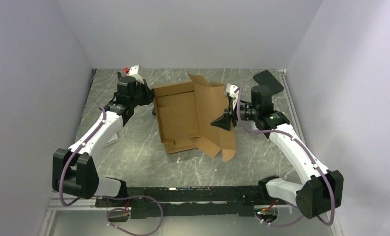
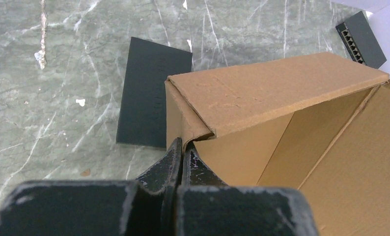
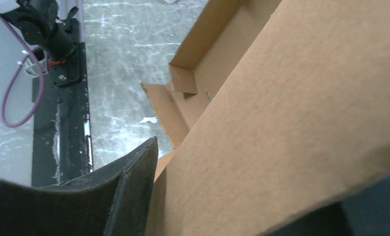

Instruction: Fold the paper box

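The paper box [image 1: 183,115] sits in the middle of the desk [image 1: 134,157], half built. Its tray is open upward and its long axis runs roughly from 12 to 6 o'clock in the top view. A big flap [image 1: 216,118] stands up along the box's 3 o'clock side, and its crease runs along that same 12-to-6 line.

The left pincer [image 2: 183,153] is at about 10 o'clock on the box. Its fingers are pressed together on the upper corner of the left wall and appear to pin it. A flat black box [image 2: 151,98] lies on the desk just beyond that wall.

The right pincer [image 1: 227,116] is at the 3 o'clock side with its fingers apart. The raised flap passes between them, one finger [image 3: 129,196] on each face. No squeeze on the board is visible.

The right arm is therefore the nearer one to the flap. The next move likely depends on swinging the flap about its crease toward 9 o'clock, over the tray, while the left side stays anchored.
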You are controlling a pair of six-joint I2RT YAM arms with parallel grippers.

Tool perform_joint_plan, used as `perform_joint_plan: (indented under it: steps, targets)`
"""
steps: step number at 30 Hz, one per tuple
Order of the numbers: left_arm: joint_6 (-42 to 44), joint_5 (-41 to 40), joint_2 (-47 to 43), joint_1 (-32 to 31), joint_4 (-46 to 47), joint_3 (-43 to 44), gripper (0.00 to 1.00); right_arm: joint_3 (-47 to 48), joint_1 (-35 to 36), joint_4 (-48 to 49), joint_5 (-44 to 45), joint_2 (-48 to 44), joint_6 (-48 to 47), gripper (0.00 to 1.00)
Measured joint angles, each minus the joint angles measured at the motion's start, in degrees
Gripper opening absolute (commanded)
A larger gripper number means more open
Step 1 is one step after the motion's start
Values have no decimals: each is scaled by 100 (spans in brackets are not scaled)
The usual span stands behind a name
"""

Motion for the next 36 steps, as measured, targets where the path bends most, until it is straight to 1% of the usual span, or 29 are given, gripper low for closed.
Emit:
perform_joint_plan:
  steps: [4, 8, 11, 15, 22, 25, 29, 31, 34, 36]
  targets:
    - [-35, -144, 50, -116, -2, 79, 0, -11, 162, 181, 9, -2, 238, 37]
    - [-68, -262, 166, -205, -11, 221, 0, -68, 186, 256, 87, 15, 409, 31]
    - [-76, -400, 254, -282, -39, 323, 4, -81, 190, 334, 111, 13, 516, 26]
    - [-79, -555, 308, -372, -87, 415, 12, -118, 190, 435, 129, 13, 645, 23]
    - [-103, -614, 310, -494, -131, 472, 22, -160, 190, 553, 160, 13, 809, 22]
    - [-98, -614, 310, -538, -122, 483, 24, -168, 190, 579, 179, 13, 833, 21]
    - [-96, -614, 313, -573, -133, 511, 21, -184, 190, 603, 181, 13, 879, 21]
    - [-83, -627, 343, -590, -146, 553, 15, -190, 190, 621, 181, 13, 894, 21]
    - [-39, -704, 450, -601, -181, 669, 0, -199, 190, 634, 179, 13, 911, 21]
    - [39, -756, 527, -601, -249, 761, 0, -210, 190, 634, 190, 13, 907, 21]
